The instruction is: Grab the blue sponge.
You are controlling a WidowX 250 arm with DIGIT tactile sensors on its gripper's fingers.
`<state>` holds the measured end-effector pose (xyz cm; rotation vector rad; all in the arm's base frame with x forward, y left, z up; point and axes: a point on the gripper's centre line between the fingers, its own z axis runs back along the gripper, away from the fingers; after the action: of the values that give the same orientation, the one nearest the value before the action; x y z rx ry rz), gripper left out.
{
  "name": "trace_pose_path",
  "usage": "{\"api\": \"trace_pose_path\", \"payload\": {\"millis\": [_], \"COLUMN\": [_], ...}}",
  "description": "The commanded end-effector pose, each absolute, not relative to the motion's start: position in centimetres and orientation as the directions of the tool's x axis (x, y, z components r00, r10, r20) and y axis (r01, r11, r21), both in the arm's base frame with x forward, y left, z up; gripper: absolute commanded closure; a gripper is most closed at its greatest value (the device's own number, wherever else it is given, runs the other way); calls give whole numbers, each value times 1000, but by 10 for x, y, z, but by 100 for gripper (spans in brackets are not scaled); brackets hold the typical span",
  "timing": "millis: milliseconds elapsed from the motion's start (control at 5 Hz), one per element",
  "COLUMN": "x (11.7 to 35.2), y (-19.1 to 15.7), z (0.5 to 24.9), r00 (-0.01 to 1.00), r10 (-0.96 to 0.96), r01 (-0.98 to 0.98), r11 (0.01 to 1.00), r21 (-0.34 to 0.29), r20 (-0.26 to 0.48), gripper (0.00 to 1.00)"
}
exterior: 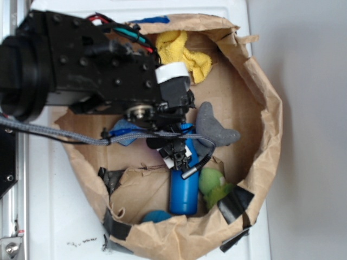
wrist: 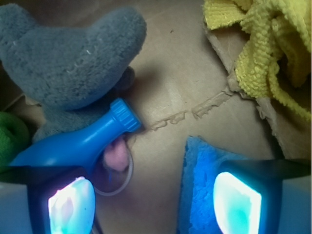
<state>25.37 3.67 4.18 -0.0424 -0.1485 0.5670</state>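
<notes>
The gripper [wrist: 153, 202] hangs over the floor of a brown paper bag [exterior: 265, 108], its jaws spread wide with nothing between them. In the wrist view the two fingers [wrist: 70, 204] show at the bottom corners, glowing pale blue.

The blue sponge [wrist: 202, 170] lies flat on the paper floor, under the finger at the right of that view. Only one corner and part of its speckled top show, so its long axis cannot be told there; the corner points toward the middle of the bag. In the exterior view a sliver of the sponge [exterior: 123, 131] shows left of the gripper, mostly hidden by the arm [exterior: 81, 65] and a gray cable [exterior: 54, 132].

A blue bottle [wrist: 83, 139] lies on its side near the other finger, its cap [wrist: 125, 116] pointing up and toward the center. A gray plush toy [wrist: 68, 58] rests against the bottle. A yellow cloth [wrist: 268, 48] is bunched at the far edge, well apart from the sponge. A green soft thing [exterior: 214, 184] sits beside the bottle's base.
</notes>
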Motion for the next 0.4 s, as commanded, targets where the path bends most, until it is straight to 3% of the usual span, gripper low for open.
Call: {"api": "trace_pose_path", "payload": {"millis": [0,200], "x": [253,252], "y": [47,47], "z": [46,52], "r00": [832,839], "r10": [536,526], "r01": [-530,-520], "r11": [844,850], "r21": [-84,-82], "r20": [141,136], "gripper": [100,58]}}
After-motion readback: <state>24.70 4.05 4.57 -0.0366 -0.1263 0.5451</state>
